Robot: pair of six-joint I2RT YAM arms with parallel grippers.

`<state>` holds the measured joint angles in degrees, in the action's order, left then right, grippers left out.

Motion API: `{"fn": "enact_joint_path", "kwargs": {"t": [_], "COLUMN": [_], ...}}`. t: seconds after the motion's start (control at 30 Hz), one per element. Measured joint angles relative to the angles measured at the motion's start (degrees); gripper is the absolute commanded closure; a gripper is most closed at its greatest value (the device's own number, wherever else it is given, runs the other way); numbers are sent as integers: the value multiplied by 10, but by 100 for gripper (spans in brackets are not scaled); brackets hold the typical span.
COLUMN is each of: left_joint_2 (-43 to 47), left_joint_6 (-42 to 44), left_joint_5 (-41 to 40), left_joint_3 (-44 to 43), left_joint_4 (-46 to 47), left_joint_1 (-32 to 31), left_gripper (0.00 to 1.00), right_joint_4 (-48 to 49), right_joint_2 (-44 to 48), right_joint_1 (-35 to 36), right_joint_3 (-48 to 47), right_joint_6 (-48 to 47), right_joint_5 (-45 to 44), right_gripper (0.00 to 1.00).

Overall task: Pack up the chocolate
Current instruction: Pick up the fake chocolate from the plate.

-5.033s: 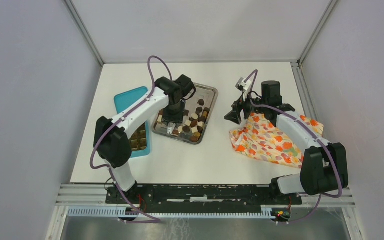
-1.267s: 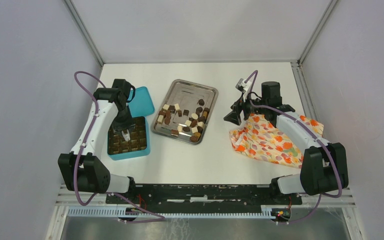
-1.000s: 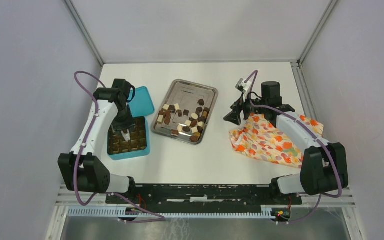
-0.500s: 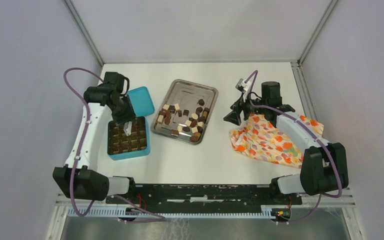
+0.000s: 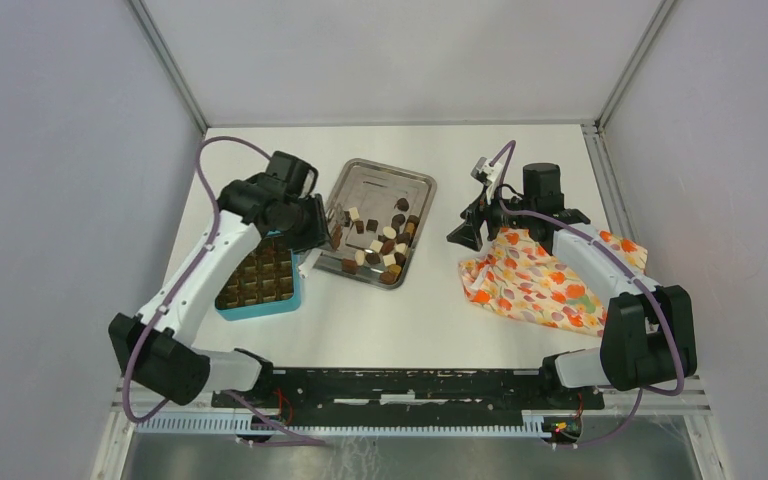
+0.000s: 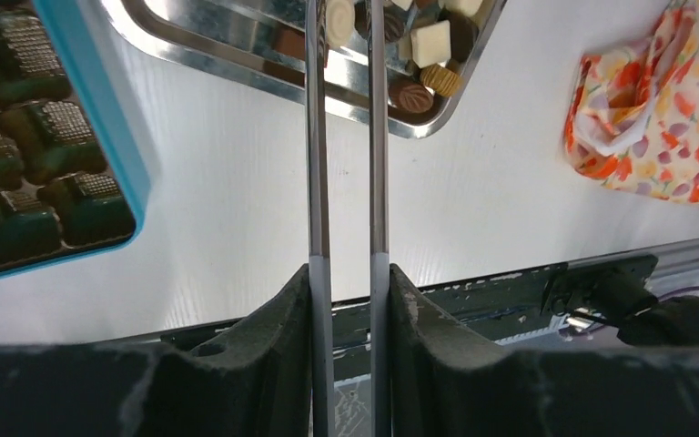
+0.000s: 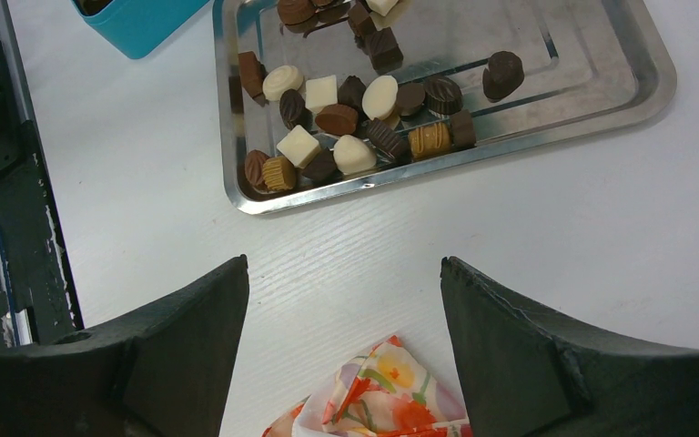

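White tabletop (image 5: pixel 460 310) inside grey walls carries a rectangular steel tray (image 7: pixel 592 55) of dark, mid-brown and cream chocolate pieces (image 7: pixel 380 96). Brown compartments fill a teal box (image 5: pixel 258 311) to its left. The left arm bends across the box, and the left gripper (image 6: pixel 347 11) reaches over the tray's near-left edge with its thin blades narrowly apart and nothing seen between them. The right arm is stretched forward, its right gripper (image 7: pixel 344 300) spread wide and empty above an orange floral cloth (image 5: pixel 535 285).

Left arm (image 5: pixel 200 275), right arm (image 5: pixel 582 250): white links, black joints, purple cable (image 5: pixel 201 165) behind the jaws. Left fingers (image 6: pixel 318 137) slim silver; right fingers (image 7: pixel 182 355) black.
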<state>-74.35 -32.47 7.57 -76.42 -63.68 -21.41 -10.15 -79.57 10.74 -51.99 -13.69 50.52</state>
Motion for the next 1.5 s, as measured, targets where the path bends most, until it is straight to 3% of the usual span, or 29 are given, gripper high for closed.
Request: {"fn": "enact_joint_path", "kwargs": {"t": [0.2,0.53,1.5], "left_joint_2": [-82,-130,-198], "left_joint_6": [-7,-6,49], "left_joint_5": [-56,-131,-150], "left_joint_3": [-9,-15,-55], "left_joint_4": [-13,-53,-57], "left_joint_1": [-61,-71,-72], "left_gripper": [64,63,59], "right_joint_4": [0,0,0], "right_joint_2": [0,0,0], "right_joint_1": [0,0,0], "right_joint_3": [0,1,1], "right_joint_6": [0,0,0], "right_joint_5": [0,0,0], "right_gripper": [17,17,17]}}
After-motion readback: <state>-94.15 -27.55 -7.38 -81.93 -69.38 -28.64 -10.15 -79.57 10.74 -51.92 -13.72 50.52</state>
